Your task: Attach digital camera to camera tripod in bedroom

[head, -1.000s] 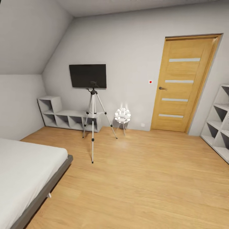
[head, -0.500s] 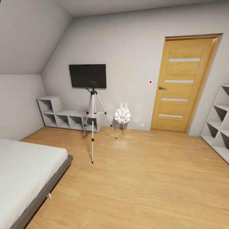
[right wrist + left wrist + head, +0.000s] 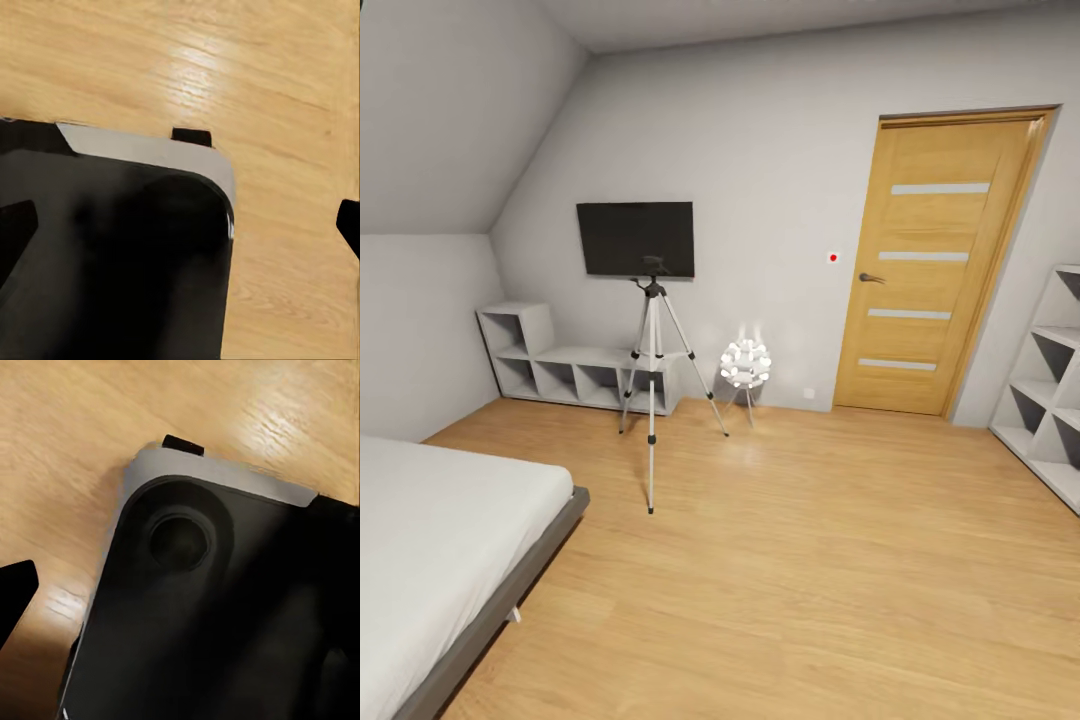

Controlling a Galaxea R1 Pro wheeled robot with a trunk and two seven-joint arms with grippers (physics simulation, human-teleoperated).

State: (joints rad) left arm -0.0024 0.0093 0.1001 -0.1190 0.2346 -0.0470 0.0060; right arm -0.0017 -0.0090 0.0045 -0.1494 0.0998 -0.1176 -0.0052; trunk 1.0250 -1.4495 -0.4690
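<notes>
Nothing had changed from a moment before, so the robot was waiting and the job had not started. On the light wooden floor (image 3: 810,560), right of the grey-framed white bed (image 3: 440,540), stood the tall silver tripod (image 3: 652,380) by the far wall. No small black camera showed. I could not tell how the fingers stood.

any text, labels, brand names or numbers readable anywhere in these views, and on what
None can be read.
The TV screen is blank black, with no logo showing.
The door has pale glass strips and a handle, no sign.
The red dot on the wall is a plain mark, not a character.
The tripod carries no visible label.
The dark robot base above the wooden floor shows no print.
</notes>
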